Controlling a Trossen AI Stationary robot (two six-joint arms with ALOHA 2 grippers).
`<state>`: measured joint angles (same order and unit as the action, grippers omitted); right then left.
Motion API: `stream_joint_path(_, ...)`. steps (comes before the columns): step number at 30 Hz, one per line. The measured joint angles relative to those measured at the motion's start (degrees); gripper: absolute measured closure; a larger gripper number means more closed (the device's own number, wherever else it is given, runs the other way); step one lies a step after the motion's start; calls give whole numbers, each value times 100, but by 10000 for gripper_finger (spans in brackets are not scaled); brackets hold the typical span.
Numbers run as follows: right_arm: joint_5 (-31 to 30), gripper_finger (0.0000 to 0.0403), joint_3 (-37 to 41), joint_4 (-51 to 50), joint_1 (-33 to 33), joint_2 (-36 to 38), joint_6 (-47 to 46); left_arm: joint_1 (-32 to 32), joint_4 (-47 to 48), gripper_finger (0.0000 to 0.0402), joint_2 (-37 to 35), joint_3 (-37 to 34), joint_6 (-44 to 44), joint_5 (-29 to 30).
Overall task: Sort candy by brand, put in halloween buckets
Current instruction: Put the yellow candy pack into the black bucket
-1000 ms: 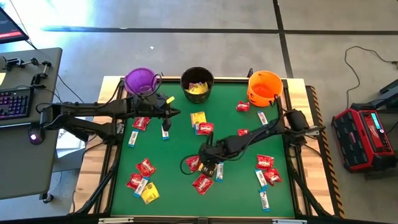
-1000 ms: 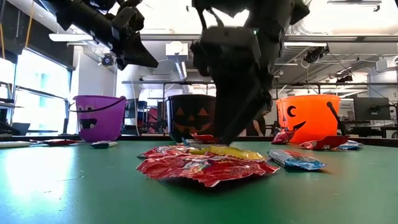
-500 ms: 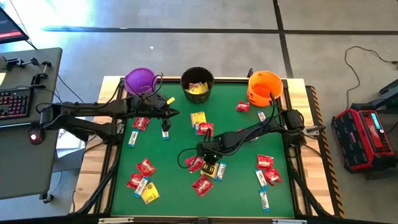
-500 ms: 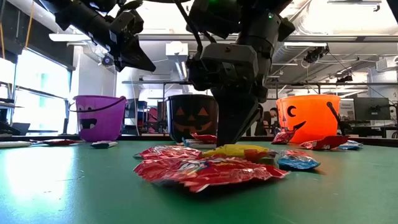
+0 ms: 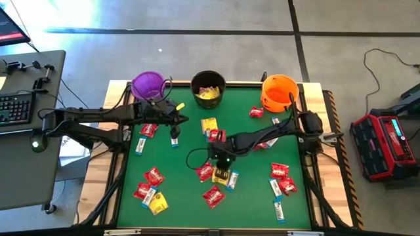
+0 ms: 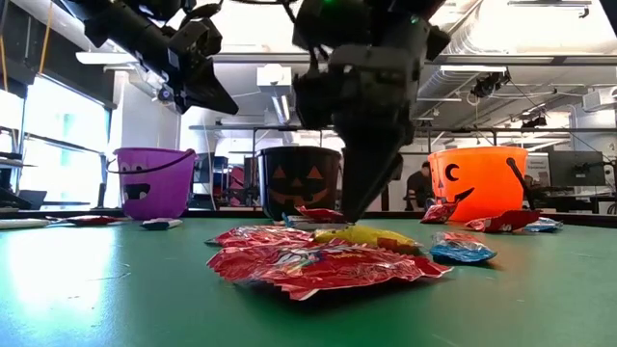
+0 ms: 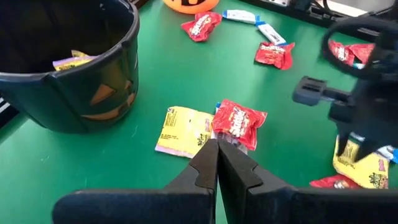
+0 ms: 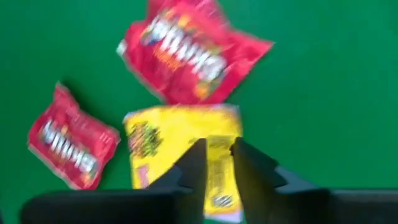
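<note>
Right end effector (image 5: 222, 172) is down at mid-worktop, fingers parted over the near edge of a yellow packet (image 8: 180, 140) — I'm not gripping it yet. The packet's long axis runs straight ahead of the fingers, with a red packet (image 8: 186, 53) touching its far end and another red one (image 8: 71, 146) just beside it. Lift cleanly, I'd say, or the neighbour may drag along. The black bucket (image 5: 208, 87) already holds yellow candy, so that's my target: it lies towards the worktop's far edge, between the purple bucket (image 5: 149, 84) and orange bucket (image 5: 279, 91). Left end effector (image 7: 217, 163) waits closed and empty, hovering above the worktop near the black bucket, over a yellow-and-red pair.
</note>
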<state>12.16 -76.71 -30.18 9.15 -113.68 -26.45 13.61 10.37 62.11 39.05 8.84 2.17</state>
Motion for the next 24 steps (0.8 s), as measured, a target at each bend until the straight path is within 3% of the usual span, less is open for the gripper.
stream_joint_path(3,-36,268,0,37,237,12,101,-1,65,401,2,0,-2,-2)
stream_joint_path(7,-883,197,0,151,571,-21,93,-2,168,401,2,0,-3,0)
stream_joint_path(10,-1497,167,0,197,701,-94,-60,0,217,401,2,0,-4,0)
stream_joint_path(12,-1556,162,0,243,703,-177,-127,0,219,401,2,0,-4,0)
stream_joint_path(18,-1481,179,-17,460,697,-381,-163,-2,239,401,15,0,4,0)
stream_joint_path(24,-1344,285,-17,464,657,-388,-163,-2,293,401,15,0,52,0)
